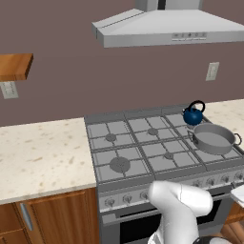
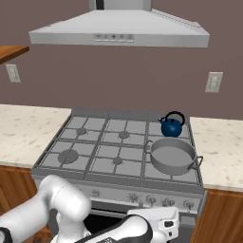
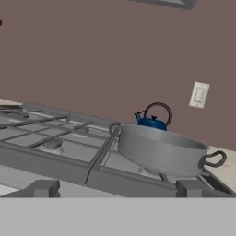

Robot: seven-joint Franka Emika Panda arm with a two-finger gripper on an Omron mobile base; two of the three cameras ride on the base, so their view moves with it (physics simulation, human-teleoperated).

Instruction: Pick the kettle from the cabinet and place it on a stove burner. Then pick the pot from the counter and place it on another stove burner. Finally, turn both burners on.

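Kettle (image 2: 171, 127): small, dark blue, with a black arched handle, upright on the rear right burner of the stove (image 2: 95, 142), beyond the claw and behind the pot. Pot (image 2: 172, 155): wide grey vessel with two loop handles, on the front right burner, directly ahead of the claw and just above it. Claw: low before the stove's knob panel (image 2: 156, 201), jaws spread wide, gripping nothing. Desk (image 1: 38, 152): beige speckled stone flanking the stove.

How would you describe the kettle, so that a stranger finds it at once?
Look at the grey stove under the range hood. On its far right burner stands the kettle, just behind the wide grey pot. It is small, round, glossy blue, with a tall black arched handle.
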